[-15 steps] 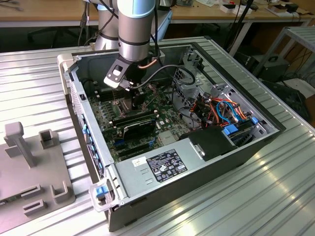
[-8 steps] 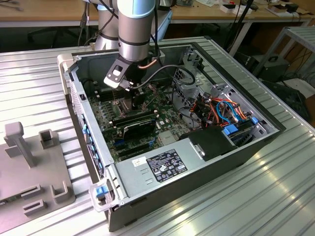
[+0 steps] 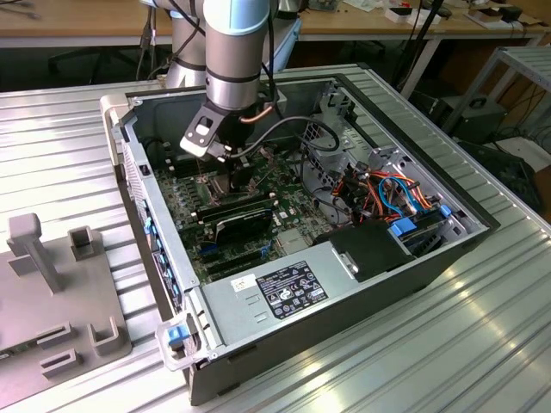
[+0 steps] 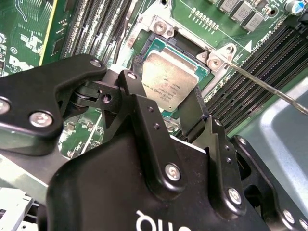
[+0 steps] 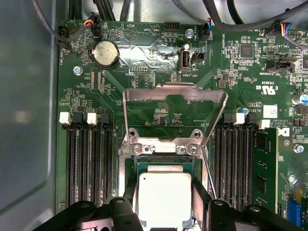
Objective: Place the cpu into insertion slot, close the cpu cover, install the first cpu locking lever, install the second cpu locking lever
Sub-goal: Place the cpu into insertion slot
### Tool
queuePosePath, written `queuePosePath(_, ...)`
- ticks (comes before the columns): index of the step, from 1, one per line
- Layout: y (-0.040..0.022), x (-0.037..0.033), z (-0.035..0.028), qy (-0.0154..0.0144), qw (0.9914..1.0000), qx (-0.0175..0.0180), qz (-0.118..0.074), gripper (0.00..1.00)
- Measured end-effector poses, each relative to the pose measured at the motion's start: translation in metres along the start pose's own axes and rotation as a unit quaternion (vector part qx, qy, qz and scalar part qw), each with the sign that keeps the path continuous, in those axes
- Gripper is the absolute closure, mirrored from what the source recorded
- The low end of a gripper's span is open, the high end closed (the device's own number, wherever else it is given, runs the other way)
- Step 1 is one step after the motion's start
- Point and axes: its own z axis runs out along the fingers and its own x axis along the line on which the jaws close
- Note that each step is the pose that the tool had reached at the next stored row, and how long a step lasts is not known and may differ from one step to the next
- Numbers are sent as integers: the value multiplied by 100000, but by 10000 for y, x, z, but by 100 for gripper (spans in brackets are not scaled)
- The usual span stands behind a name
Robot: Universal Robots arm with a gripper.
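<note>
My gripper (image 5: 165, 192) is shut on the cpu (image 5: 165, 202), a silver square chip, with one black finger (image 5: 130, 190) on each of two opposite sides. The cpu (image 4: 168, 79) sits low over the insertion slot (image 4: 144, 45), roughly level within its silver rim. I cannot tell whether it is fully seated. The cpu cover (image 5: 174, 93) stands swung up and open behind the insertion slot (image 5: 163, 158). A thin wire locking lever (image 4: 262, 84) juts out beside the slot. In the exterior view the gripper (image 3: 222, 163) reaches down into the open computer case (image 3: 164, 258).
Long black memory slots (image 5: 91, 159) flank the socket on both sides. Cables (image 3: 392, 194) and a drive cage lie toward the exterior view's right, the power supply (image 3: 293, 288) in front. A grey fixture (image 3: 60, 284) stands on the table at the exterior view's left.
</note>
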Motion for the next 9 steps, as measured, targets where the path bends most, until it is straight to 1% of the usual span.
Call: queuePosePath(9, 9, -2, 15, 23, 100000, -1, 97, 45)
